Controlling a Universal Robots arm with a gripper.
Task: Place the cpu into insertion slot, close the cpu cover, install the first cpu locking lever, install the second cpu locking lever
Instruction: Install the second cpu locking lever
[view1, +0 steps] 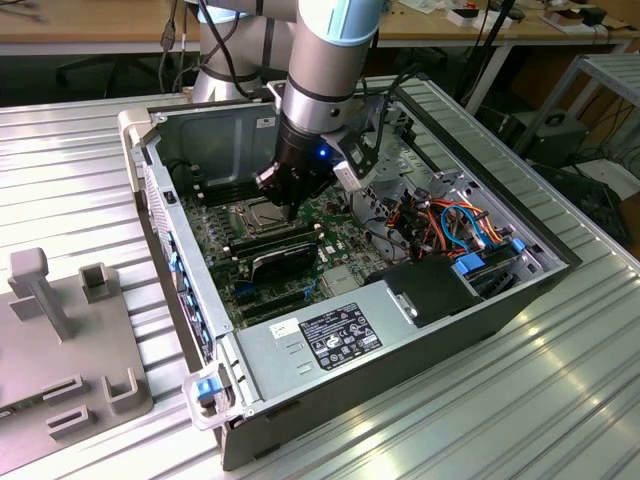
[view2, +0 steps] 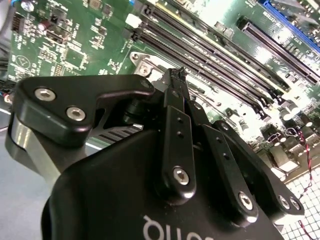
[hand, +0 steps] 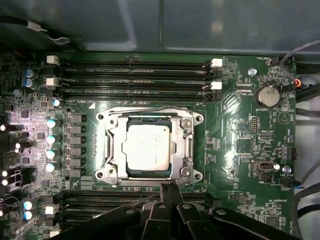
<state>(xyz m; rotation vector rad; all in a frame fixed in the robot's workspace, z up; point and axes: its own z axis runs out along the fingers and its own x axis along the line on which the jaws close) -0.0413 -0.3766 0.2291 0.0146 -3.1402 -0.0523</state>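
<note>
In the first wrist view, the cpu (hand: 146, 148) lies flat in the insertion slot (hand: 148, 146), silver-grey top facing up. It is square, with no long axis, and its edges run parallel to the long black memory slots (hand: 132, 77) on the green motherboard (hand: 250, 150). The cpu cover (hand: 186, 142) frames the chip on all sides, lying down over the slot's rim. The tool (hand: 170, 187) has its two fingertips pressed together, clenched on nothing, with the tips at the cover's edge right beside the lower bank of those memory slots.

The second wrist view shows the tool (view2: 176, 74) from behind its black linkage, fingers (view2: 172, 95) meeting at a narrow point above a silvery corner of the slot, memory slots (view2: 210, 55) running diagonally beyond.

The exterior view shows the arm reaching down into the open computer case (view1: 520, 300) on the ribbed metal table (view1: 500, 410), the tool (view1: 283, 205) just over the slot (view1: 252, 217).
</note>
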